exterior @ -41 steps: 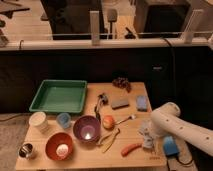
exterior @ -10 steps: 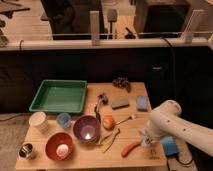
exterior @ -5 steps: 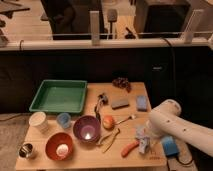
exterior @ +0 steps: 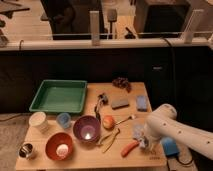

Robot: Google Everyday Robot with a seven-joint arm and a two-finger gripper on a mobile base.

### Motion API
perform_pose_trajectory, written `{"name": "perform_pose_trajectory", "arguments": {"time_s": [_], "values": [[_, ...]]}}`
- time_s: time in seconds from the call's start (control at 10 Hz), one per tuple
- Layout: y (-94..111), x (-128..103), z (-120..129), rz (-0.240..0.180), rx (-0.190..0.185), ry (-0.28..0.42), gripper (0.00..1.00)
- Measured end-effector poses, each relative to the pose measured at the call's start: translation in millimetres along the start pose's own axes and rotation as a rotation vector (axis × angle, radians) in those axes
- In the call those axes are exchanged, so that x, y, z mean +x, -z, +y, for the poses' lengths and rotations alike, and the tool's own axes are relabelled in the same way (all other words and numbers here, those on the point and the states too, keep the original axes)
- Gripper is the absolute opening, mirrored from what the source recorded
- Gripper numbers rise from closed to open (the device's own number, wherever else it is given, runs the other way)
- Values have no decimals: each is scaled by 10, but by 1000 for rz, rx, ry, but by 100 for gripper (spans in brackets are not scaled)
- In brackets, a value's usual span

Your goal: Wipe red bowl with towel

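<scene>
Gripper [exterior: 144,144] low at the right front corner, red bowl [exterior: 60,146] near the left front

Start at the left front corner of the table [exterior: 90,159], where you have a small metal cup [exterior: 26,150]. The red bowl sits just to its right, along the front edge and upright. Behind them stand a white cup [exterior: 38,121] and a small blue cup [exterior: 63,120], and the green tray [exterior: 59,96] fills the left rear corner. A purple bowl [exterior: 87,129] sits just beside the red one, toward the middle. Next to it lies a round orange fruit [exterior: 108,122], with a yellowish utensil [exterior: 111,139] in front of that. Toward the rear edge you will see a grey block [exterior: 120,103], a dark clump [exterior: 121,83] and a blue sponge [exterior: 142,102]. A red-handled tool [exterior: 130,147] lies near the front edge. Just right of it are the gripper's pale fingers, well apart from the red bowl. The gripper points down at the end of the white arm [exterior: 170,127], close over the table. You cannot tell whether it is open, closed or gripping something. A blue object [exterior: 170,146] shows at the right edge, partly behind the arm.
</scene>
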Motion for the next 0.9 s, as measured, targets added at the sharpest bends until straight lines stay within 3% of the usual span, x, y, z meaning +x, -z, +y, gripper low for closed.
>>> {"name": "perform_pose_trajectory", "arguments": {"time_s": [0.2,0.4,0.7,0.9], "values": [[-23,29,16,-23,-10,1,80],[-183,36,32,-60,-15,8,80],[-284,38,4,-104,10,32,80],[-261,20,-24,-102,32,57,69]]}}
